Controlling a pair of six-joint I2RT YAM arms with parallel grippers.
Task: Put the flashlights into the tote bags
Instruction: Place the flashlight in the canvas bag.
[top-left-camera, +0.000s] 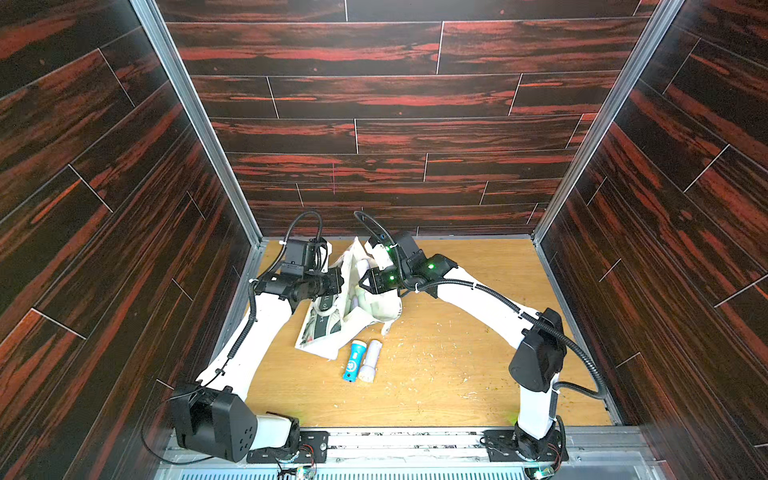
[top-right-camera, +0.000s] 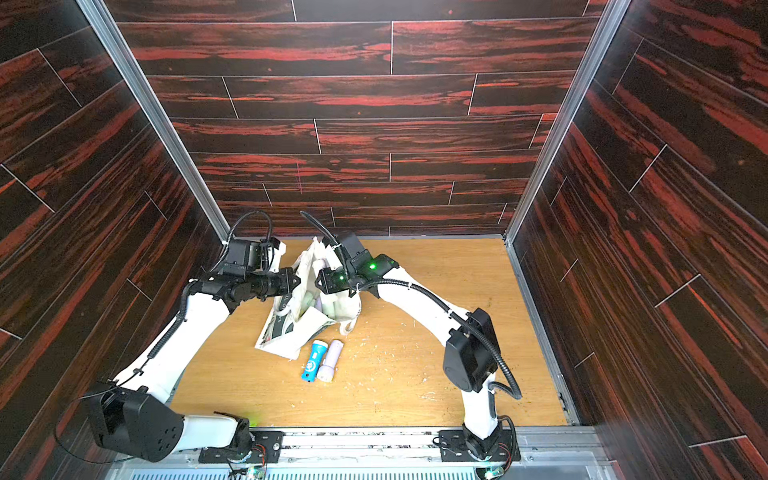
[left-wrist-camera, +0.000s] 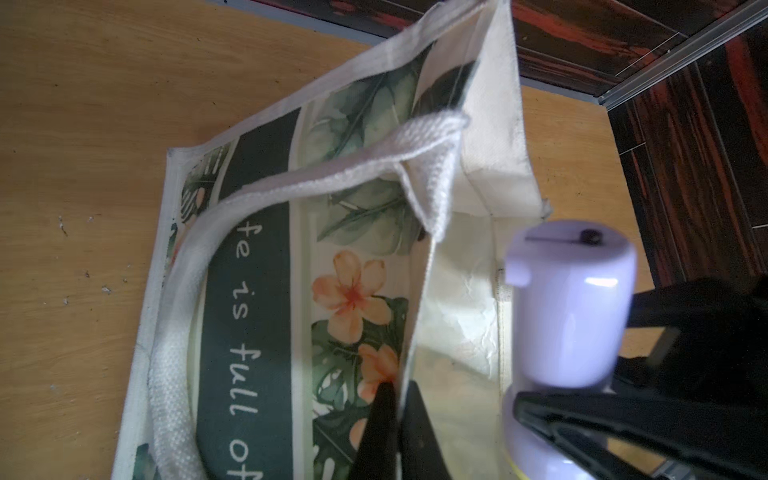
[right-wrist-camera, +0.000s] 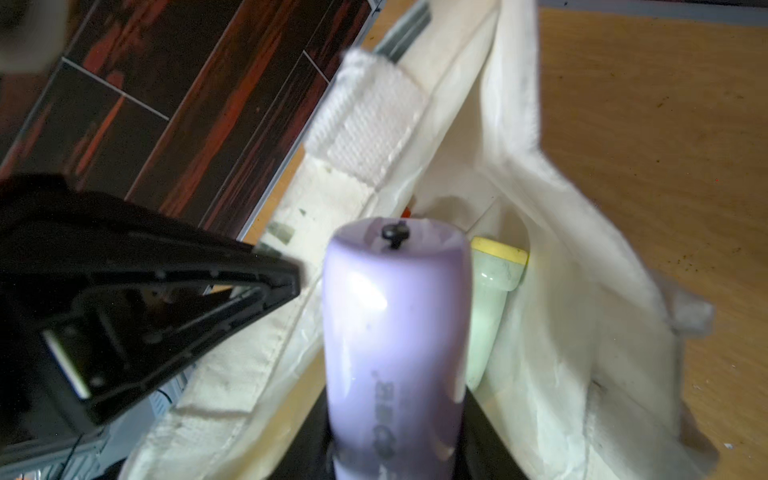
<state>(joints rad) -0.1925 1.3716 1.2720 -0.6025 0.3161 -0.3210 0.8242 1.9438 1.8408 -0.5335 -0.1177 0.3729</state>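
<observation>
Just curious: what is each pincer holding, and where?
Left pincer: cream cloth tote bag, at its rim. Right pincer: lilac plastic flashlight, near its flared head.

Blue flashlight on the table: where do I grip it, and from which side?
Take the blue flashlight across its mid-barrel, coming straight down from above. It lies flat, pointing towards the tote bag, with its left side free. The pale flashlight lies close along its right, so that finger probably has to wedge into the seam between them.
</observation>
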